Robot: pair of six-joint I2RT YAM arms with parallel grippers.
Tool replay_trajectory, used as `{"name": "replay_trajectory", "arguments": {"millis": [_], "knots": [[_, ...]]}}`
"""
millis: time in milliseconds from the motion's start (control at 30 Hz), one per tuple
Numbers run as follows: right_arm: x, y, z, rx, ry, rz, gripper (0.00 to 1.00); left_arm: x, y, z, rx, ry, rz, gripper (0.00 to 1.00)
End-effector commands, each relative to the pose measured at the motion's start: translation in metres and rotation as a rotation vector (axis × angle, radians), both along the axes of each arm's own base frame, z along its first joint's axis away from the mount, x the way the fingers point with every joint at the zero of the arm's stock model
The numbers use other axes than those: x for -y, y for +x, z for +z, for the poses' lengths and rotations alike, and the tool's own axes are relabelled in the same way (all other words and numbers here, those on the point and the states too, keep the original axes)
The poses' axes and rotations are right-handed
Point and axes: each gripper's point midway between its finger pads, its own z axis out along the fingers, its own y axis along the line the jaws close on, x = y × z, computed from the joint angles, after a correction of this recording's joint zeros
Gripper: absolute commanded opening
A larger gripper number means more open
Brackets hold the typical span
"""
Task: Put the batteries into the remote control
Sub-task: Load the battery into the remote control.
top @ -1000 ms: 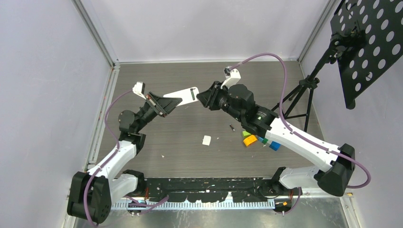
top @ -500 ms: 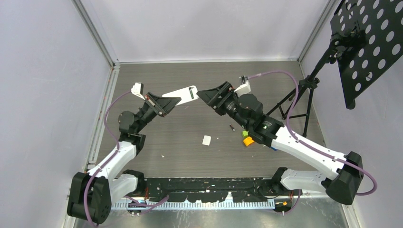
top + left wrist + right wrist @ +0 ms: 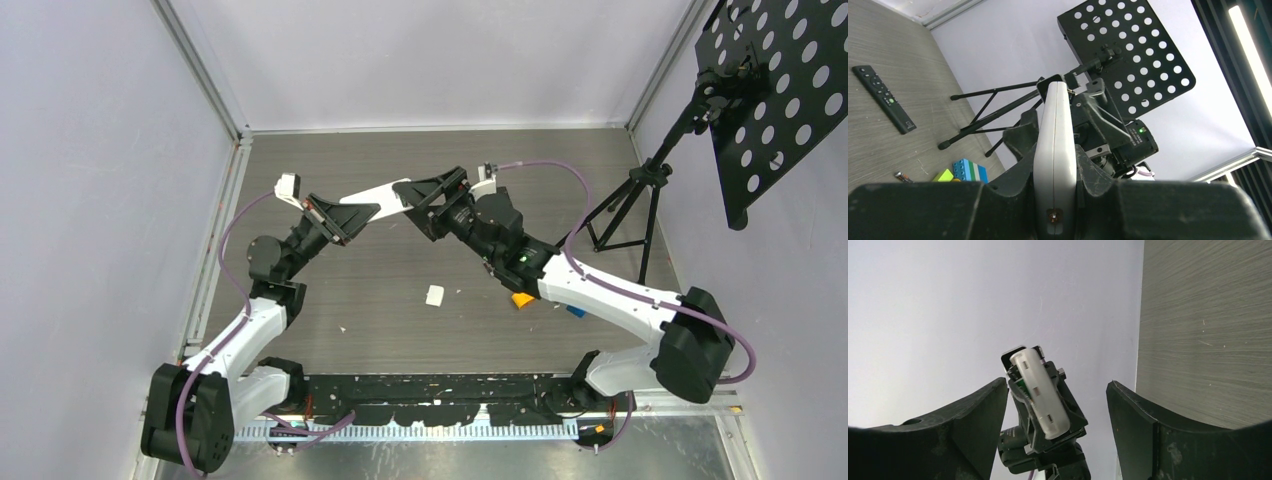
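Left grip: my left gripper (image 3: 1055,167) is clamped on the white remote control (image 3: 1054,135), which stands edge-on between the fingers, lifted clear of the table (image 3: 330,290).
Right grip: my right gripper (image 3: 1057,386) is spread wide and carries nothing. The remote's far end sits in the gap ahead of it, touching neither finger.
Battery bay: the remote's broad face shows only from above, small and partly hidden by my right gripper, so I cannot tell whether the bay is open or filled.
Done so far: the remote is picked up and held out towards my right gripper. A small white piece (image 3: 435,295), perhaps the cover, lies on the table below and between my grippers.
Left to do: no battery is in either grip. One dark battery (image 3: 902,176) lies on the table under my right arm, near a green block (image 3: 943,175) and a blue block (image 3: 968,170). I judge the loading barely begun, with fetching, seating and closing all ahead.
Close room: there is little space between my two grippers, so any swing of the right one risks knocking the remote.
Room below: bare table lies beneath both grippers, which leaves space to lower.
Farther out: a black remote (image 3: 883,97) lies flat beyond the blocks, well apart from them.
Far edge: the music stand (image 3: 1138,50) and its tripod legs crowd the side past my right arm, and the wall (image 3: 948,300) closes the back.
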Motion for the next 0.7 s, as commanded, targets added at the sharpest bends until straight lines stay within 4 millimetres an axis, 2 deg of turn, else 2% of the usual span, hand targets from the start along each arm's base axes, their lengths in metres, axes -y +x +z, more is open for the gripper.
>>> {"name": "replay_trajectory", "arguments": {"millis": [0,467,667], "knots": [[-0.003,0.006,0.043,0.037,0.147,-0.003,0.77,-0.002,-0.013,0.023,0.112,-0.018,-0.004,0.0],[0.001,0.015,0.049,0.056,0.16,-0.021,0.77,0.0,-0.01,0.014,0.114,0.011,-0.01,0.0],[-0.005,0.017,0.051,0.057,0.156,0.001,0.75,0.001,-0.012,0.014,0.123,0.02,-0.02,0.0]]}}
